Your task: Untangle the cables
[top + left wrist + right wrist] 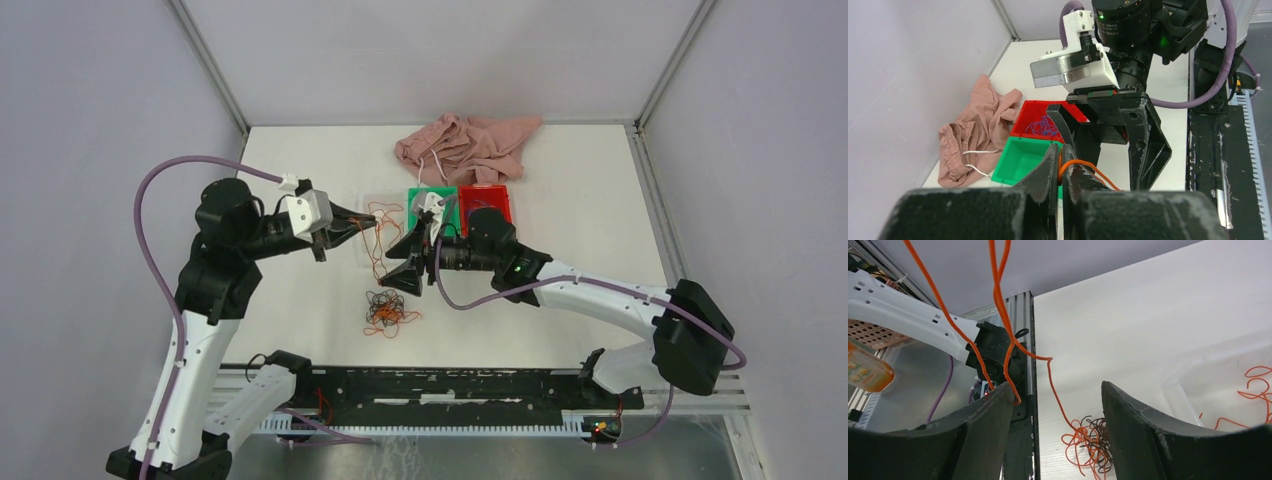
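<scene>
A tangle of orange and dark brown cables point(385, 312) lies on the table's near middle. My left gripper point(362, 222) hangs above it, shut on an orange cable point(1079, 165) whose strands point(998, 300) drop toward the tangle point(1090, 437). My right gripper point(408, 265) faces the left one from the right with its jaws wide apart. In the right wrist view the open gripper point(1058, 386) has nothing clamped, and one orange loop rests against its left finger point(993, 410). The left gripper point(1063, 157) pinches the cable at its tips.
A clear tray point(1188, 385) holding loose orange cables point(1258, 390) sits beyond the tangle. To the right of it stand a green bin point(432, 196) and a red bin point(487, 200) with blue-purple cables point(1044, 126). A pink cloth point(465, 148) lies at the back.
</scene>
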